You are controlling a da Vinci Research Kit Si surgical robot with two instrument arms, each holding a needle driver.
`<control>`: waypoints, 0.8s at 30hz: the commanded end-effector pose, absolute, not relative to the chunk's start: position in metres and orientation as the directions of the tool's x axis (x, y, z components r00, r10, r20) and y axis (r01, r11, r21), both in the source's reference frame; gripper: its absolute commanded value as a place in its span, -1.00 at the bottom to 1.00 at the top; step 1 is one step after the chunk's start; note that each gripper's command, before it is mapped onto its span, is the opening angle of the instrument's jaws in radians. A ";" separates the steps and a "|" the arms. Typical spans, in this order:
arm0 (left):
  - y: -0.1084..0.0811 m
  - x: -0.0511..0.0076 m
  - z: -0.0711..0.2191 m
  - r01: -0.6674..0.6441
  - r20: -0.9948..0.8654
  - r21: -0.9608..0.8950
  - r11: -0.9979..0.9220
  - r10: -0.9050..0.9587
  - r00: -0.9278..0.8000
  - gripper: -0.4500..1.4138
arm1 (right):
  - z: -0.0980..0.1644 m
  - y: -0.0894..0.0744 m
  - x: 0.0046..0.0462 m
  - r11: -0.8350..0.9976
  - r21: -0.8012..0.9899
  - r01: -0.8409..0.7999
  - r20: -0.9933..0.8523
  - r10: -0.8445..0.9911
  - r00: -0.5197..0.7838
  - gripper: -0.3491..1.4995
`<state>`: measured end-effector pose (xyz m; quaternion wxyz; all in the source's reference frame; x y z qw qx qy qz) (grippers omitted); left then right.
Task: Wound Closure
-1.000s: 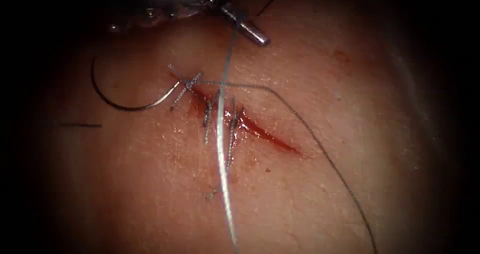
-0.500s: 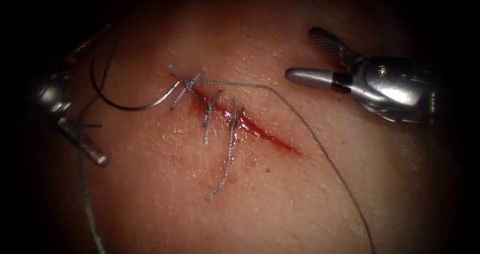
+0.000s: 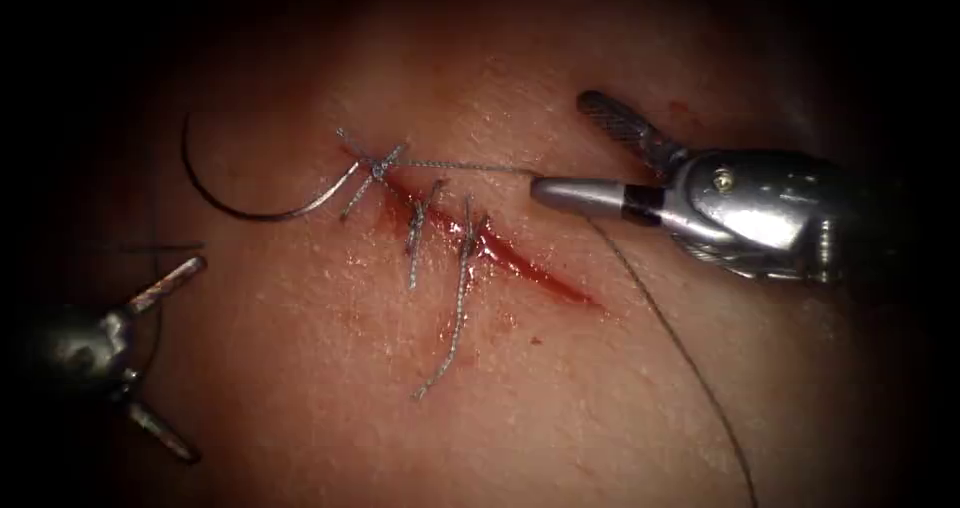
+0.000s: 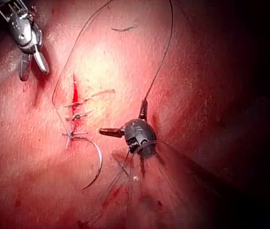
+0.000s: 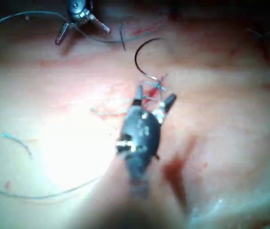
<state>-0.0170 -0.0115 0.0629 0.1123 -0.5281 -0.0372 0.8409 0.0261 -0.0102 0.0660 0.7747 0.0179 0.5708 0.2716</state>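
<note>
Left of the cut (image 3: 520, 260), the needle (image 3: 230, 200) lies free on the tissue (image 3: 600, 398), unheld. The left tool (image 3: 160, 353) gapes empty; the right tool (image 3: 565, 158), spread wide, has one tip by the thread (image 3: 470, 167), poised to grasp or cut it.

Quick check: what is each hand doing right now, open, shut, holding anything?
Left hand: open, holding nothing.
Right hand: open, holding nothing, one tip by the thread.
</note>
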 end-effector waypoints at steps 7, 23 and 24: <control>-0.012 -0.0187 0.067 -0.166 -0.870 -0.195 -0.967 0.248 -0.426 0.66 | 0.066 -0.011 0.0269 0.855 0.343 -0.390 -0.874 0.442 0.200 0.74; -0.015 -0.0107 0.067 -0.114 -0.847 -0.195 -0.974 0.226 -0.481 0.73 | 0.065 -0.015 0.0324 0.900 0.359 -0.248 -0.887 0.412 0.210 0.54; -0.015 -0.0107 0.067 -0.114 -0.847 -0.195 -0.974 0.226 -0.481 0.73 | 0.065 -0.015 0.0324 0.900 0.359 -0.248 -0.887 0.412 0.210 0.54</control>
